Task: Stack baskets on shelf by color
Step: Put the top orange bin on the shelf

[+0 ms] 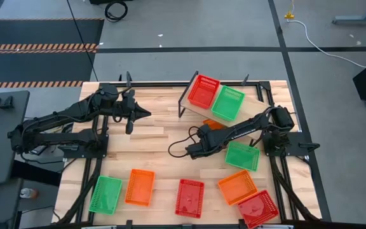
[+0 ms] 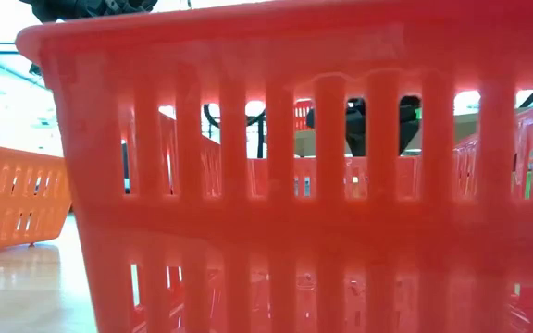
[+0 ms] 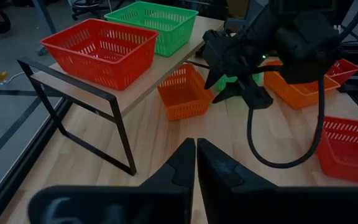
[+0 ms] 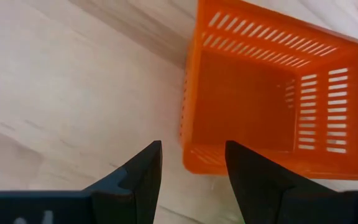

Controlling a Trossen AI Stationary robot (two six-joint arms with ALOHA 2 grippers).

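Beside the shelf (image 1: 250,109), an orange basket (image 4: 272,93) sits on the tabletop; your right gripper (image 4: 191,171) hovers part open, empty. Straddle the near wall squarely, then close. Left gripper (image 3: 196,163) is shut, empty.

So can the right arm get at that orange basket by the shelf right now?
Probably yes: the right gripper hangs just above the orange basket, jaws open, nothing between them.

Three red baskets (image 1: 203,91), three green (image 1: 227,103), three orange (image 1: 139,187).
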